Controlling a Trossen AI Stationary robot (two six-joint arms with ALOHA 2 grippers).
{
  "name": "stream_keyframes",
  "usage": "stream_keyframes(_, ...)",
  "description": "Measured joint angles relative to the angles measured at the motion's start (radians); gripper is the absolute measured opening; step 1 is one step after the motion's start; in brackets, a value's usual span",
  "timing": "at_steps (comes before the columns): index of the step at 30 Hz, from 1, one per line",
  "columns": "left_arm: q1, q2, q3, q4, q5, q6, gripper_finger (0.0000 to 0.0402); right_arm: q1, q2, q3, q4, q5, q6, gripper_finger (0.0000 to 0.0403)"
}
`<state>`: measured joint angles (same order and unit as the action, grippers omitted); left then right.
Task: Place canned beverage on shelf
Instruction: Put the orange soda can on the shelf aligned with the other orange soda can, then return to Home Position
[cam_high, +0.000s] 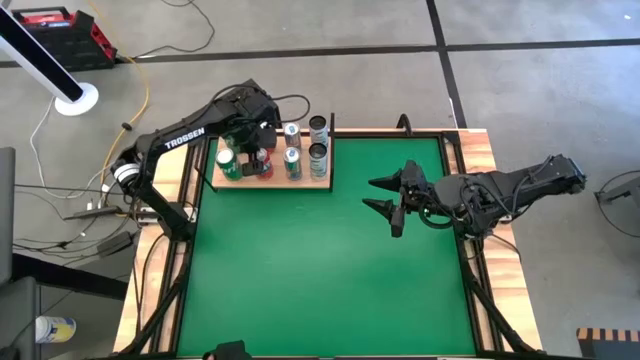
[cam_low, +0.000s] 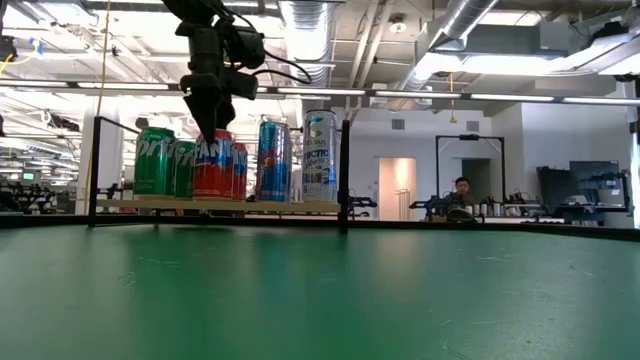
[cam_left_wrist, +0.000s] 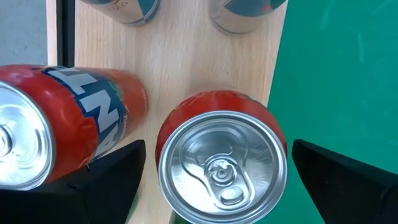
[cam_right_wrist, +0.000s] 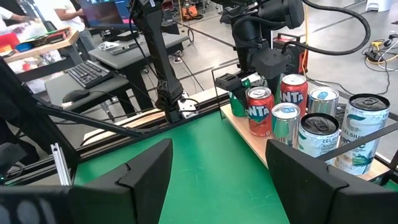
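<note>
The shelf, a pale wood panel with a thin dark frame, lies at the green mat's far left corner and holds several upright cans. My left gripper is open above it, pointing down. In the left wrist view its fingers stand on either side of the top of a red can, with a gap showing on each side. This can stands upright on the shelf's wood, close to the edge that faces the mat. A second red can stands right beside it. My right gripper is open and empty over the mat's right half.
Green cans and four silver, blue or white cans also stand on the shelf, close around the red ones. The shelf's dark corner post rises at its right end. The green mat lies bare nearer the front.
</note>
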<state>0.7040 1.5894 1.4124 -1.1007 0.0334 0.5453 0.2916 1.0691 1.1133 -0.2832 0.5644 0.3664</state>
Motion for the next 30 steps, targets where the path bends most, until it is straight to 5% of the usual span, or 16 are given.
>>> stream_keyframes(16,-0.025,-0.007,0.019,-0.011,0.005,-0.012,0.0388,0.0,0.0,0.0,0.0,0.0,0.0,0.0281)
stream_keyframes(26,-0.045,-0.007,0.233,-0.032,0.016,-0.062,0.0388,0.0,0.0,0.0,0.0,0.0,0.0,0.0281)
stream_keyframes(30,-0.052,-0.02,0.344,-0.053,0.12,-0.131,0.0388,0.0,0.0,0.0,-0.001,0.0,-0.012,0.0281)
